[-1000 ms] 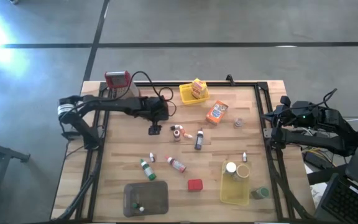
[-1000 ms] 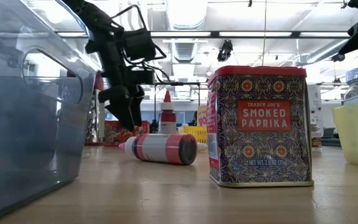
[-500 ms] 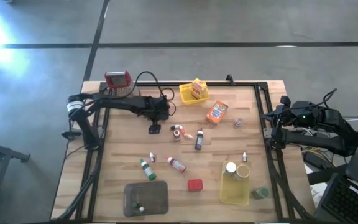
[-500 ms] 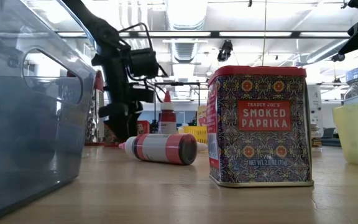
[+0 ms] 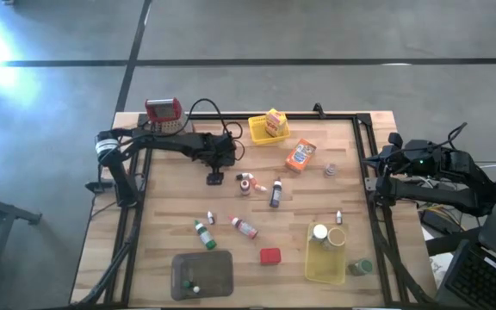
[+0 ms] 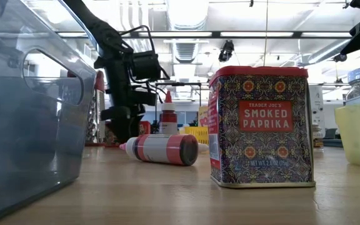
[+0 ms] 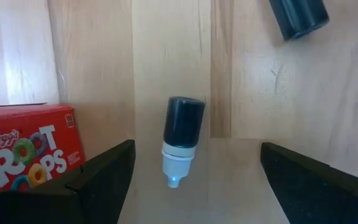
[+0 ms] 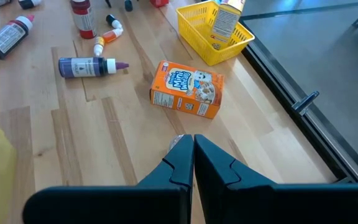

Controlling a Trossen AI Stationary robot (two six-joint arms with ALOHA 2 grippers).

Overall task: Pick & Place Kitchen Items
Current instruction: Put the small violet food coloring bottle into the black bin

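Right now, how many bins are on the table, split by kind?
Yellow baskets: 2
Grey tray: 1
Total: 3

In the left wrist view we saw the red cereal box (image 7: 23,146) cut off at the edge, and a dark bottle (image 7: 298,17) cropped at the corner. The grey tray (image 6: 24,106) filled the low view's side, blurred. Small jar (image 8: 180,138) half hid behind the right gripper (image 8: 193,155).
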